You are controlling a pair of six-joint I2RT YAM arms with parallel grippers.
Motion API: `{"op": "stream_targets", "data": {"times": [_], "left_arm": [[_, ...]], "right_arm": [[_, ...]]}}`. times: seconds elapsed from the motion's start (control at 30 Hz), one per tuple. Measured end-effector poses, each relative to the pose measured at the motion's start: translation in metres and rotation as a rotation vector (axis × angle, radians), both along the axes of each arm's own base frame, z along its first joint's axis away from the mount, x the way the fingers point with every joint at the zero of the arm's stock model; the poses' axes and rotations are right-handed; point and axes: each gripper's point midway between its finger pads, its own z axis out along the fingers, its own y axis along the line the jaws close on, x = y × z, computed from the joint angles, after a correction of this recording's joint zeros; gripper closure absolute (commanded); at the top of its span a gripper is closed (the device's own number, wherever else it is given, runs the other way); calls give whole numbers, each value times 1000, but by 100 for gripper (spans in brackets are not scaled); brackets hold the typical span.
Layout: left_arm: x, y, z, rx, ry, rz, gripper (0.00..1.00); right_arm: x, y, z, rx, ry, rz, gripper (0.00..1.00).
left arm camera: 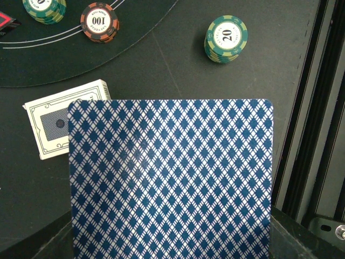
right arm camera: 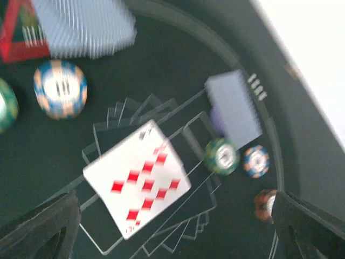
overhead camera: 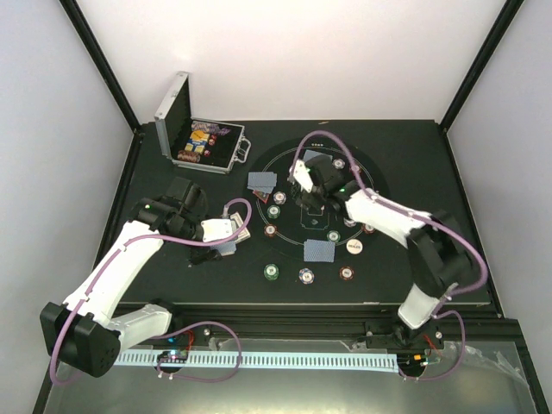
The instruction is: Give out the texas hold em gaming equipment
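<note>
My left gripper (overhead camera: pixel 221 231) is shut on a blue-patterned playing card (left arm camera: pixel 170 181) that covers the lower middle of the left wrist view, with the fingers showing at both its sides. A card box (left arm camera: pixel 59 120) lies just beyond it. My right gripper (right arm camera: pixel 175 216) is open above the round mat (overhead camera: pixel 285 159), its fingers (right arm camera: pixel 38 226) wide apart. A face-up diamonds card (right arm camera: pixel 137 186) lies on the mat's printed card outlines between them. Face-down cards (overhead camera: pixel 262 181) (overhead camera: pixel 319 250) (right arm camera: pixel 234 105) and chips, green (left arm camera: pixel 226 38), dark red (left arm camera: pixel 99 21) and blue-white (right arm camera: pixel 60 89), sit around the mat. A red triangle marker (right arm camera: pixel 16 32) and a white button (overhead camera: pixel 354 246) show too.
The open silver case (overhead camera: pixel 194 138) with more chips stands at the back left of the black table. A black rail (left arm camera: pixel 310 108) runs along the near table edge. White walls close in the back and sides.
</note>
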Motion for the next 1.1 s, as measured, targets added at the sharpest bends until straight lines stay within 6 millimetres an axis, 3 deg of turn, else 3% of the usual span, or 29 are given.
{"op": "stream_targets", "data": {"times": [0.07,0.23,0.27,0.33,0.4,0.5,0.57,0.67,0.8,1.1], "left_arm": [[0,0,0,0,0,0,98],[0,0,0,-1,-1,0,98],[0,0,0,-2,0,0,98],[0,0,0,-2,0,0,99],[-1,0,0,-2,1,0,99],[-1,0,1,-2,1,0,98],[-1,0,1,-4,2,-1,98],[-2,0,2,-7,4,-1,98],[-1,-2,6,-16,-2,-2,99],[-1,-4,7,-26,1,-5,98]], "right_arm": [[-1,6,46,145,-63,-35,0],[1,5,187,659,-178,-175,0],[2,4,206,755,-171,-175,0],[2,1,223,905,-112,-168,0],[-1,7,214,1003,10,-170,0],[-22,33,173,1099,268,-178,0],[-50,51,137,1116,439,-205,0],[-100,78,105,1115,635,-219,3],[-149,111,92,1131,828,-220,7],[-192,159,73,1219,1103,-234,18]]}}
